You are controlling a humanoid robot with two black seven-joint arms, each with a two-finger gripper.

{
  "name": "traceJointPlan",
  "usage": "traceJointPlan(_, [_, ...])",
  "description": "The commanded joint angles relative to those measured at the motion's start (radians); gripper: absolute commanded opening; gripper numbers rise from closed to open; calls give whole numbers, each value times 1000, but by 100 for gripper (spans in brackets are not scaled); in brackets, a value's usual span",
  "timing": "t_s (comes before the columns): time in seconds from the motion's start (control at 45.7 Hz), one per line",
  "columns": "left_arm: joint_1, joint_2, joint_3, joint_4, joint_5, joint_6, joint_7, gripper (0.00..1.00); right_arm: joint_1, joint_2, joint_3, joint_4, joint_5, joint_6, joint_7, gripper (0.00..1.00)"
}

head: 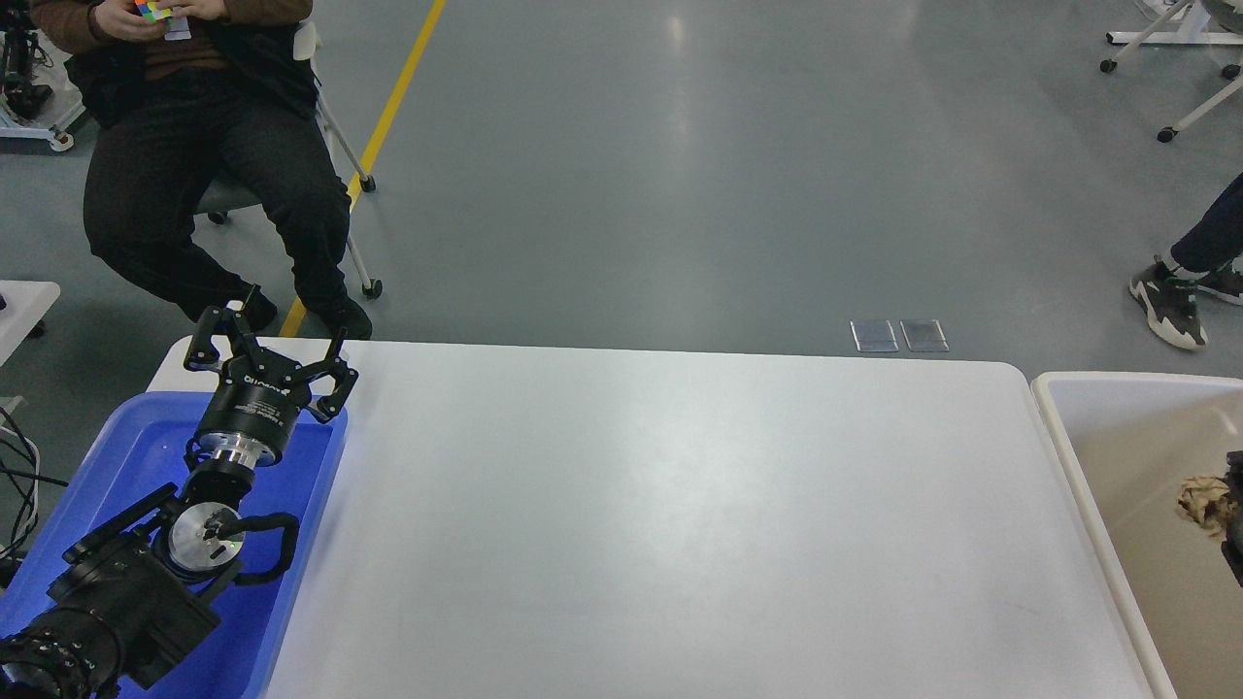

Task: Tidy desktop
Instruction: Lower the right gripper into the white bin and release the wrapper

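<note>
The white desktop [680,505] has nothing lying on it. My left gripper [274,342] is open and empty. It hovers over the far end of the blue tray [136,456] at the desktop's left edge. At the right edge of the view only a dark sliver of my right gripper [1235,515] shows, over the cream-white bin [1107,456]. A crumpled brownish wad of paper [1202,500] is right beside it inside the bin's outline. I cannot tell whether the fingers hold the wad.
A seated person [194,146] on a wheeled chair is just beyond the table's far left corner. Another person's shoe [1170,306] is on the floor at the far right. Two small clear plates [898,336] lie on the floor behind the table.
</note>
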Motion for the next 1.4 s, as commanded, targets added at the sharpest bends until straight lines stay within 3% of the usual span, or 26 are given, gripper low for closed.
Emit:
traceJointPlan(0.0, [0,0,0,0,0,2,0,100,-10,28,158,1,48,-46,-124,0])
traceJointPlan(0.263, [0,0,0,0,0,2,-1,100,-7,44,197,1,49,-77,-142,0])
traceJointPlan(0.285, [0,0,0,0,0,2,-1,100,-5,44,206,-1,49,-81,-146,23])
traceJointPlan(0.307, [0,0,0,0,0,2,-1,100,-2,44,219,-1,51,-84,-146,67])
traceJointPlan(0.328, [0,0,0,0,0,2,-1,100,1,44,233,-1,54,-94,-149,100])
traceJointPlan(1.38, [0,0,0,0,0,2,-1,100,21,-1,258,-1,44,-103,-141,100])
